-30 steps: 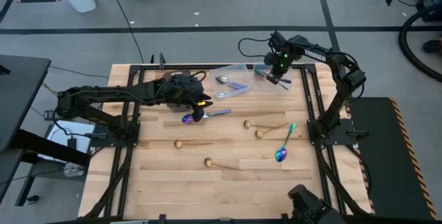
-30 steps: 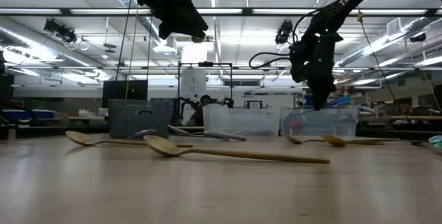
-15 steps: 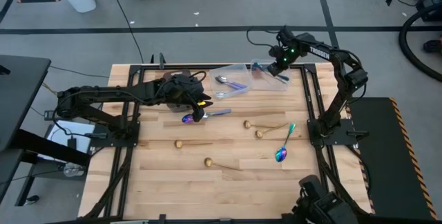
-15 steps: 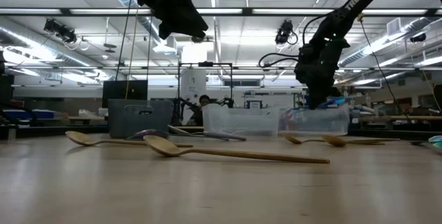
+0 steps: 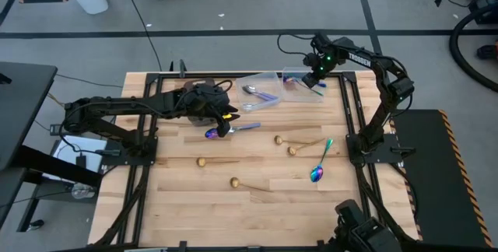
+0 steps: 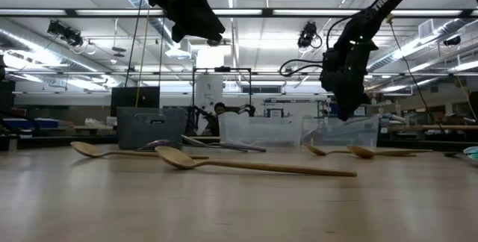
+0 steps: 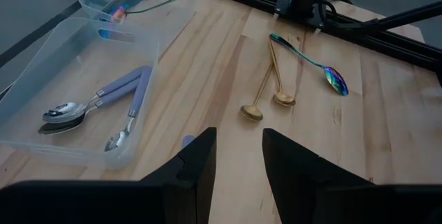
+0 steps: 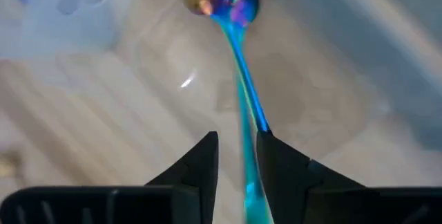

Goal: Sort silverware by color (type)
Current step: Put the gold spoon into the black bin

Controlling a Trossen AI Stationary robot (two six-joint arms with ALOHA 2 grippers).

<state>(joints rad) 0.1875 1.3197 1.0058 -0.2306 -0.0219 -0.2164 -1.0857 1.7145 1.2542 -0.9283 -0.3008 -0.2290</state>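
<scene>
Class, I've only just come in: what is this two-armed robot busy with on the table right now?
It is sorting spoons by finish. The right gripper hangs over the far clear container with a rainbow spoon between its fingers, seemingly letting go. The left gripper hovers open above another rainbow spoon. Silver spoons lie in the neighbouring clear container. Gold spoons and one more rainbow spoon lie loose on the table.

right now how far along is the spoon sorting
Partly done. Silver spoons lie in one clear container. The right gripper is over the second container with a rainbow spoon between its fingers. Left: four gold spoons, a rainbow spoon on the table, and another under the left gripper.
</scene>
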